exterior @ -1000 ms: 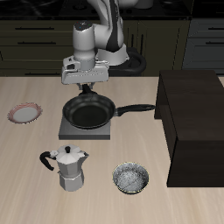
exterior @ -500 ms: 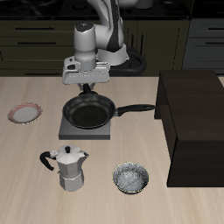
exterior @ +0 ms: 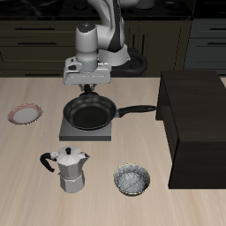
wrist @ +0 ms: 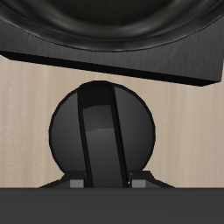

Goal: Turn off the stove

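The pan [exterior: 89, 113] sits on the stove [exterior: 86, 133]. The pincer [exterior: 86, 88] hangs at the stove's back edge. A moka pot [exterior: 71, 169] stands nearer the desk [exterior: 35, 190] front.

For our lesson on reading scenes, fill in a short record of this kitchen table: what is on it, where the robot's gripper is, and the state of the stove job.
stove: flat grey hotplate under the pan
frying pan: black, sits on the stove, handle towards the brown box
stove knob: round dark knob at the stove's back edge, seen close up in the wrist view
gripper: low behind the pan, at the knob; fingers hidden, grip unclear
brown box: large, dark
moka pot: metal, near the front edge
bowl: small, patterned, beside the pot
plate: pink-rimmed
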You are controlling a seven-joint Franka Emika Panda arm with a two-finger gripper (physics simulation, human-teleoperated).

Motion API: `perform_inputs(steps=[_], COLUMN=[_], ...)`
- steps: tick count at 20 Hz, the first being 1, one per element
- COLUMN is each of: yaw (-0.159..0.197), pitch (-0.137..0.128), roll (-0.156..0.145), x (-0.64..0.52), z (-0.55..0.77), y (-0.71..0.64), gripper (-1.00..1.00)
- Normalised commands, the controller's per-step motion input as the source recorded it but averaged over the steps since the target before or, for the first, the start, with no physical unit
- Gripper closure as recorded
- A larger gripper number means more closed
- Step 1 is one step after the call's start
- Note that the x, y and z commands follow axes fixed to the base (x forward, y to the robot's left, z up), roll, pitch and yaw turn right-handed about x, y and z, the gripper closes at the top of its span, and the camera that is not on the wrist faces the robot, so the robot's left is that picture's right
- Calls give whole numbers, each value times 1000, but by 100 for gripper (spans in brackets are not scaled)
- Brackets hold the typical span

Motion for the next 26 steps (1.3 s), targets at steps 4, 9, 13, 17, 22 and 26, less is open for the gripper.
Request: perform_inputs(steps=[4, 9, 13, 17, 22, 26], yaw=[-37, -50, -25, -57, -47, -34], pitch=[10, 8, 12, 11, 6, 9], roll=[-6, -8, 1, -9, 4, 6], x=[63, 42, 60, 89, 68, 42], z=[-15, -26, -34, 53, 25, -6], y=[-1, 29, 34, 49, 80, 71], gripper=[100, 100, 100, 100, 100, 100])
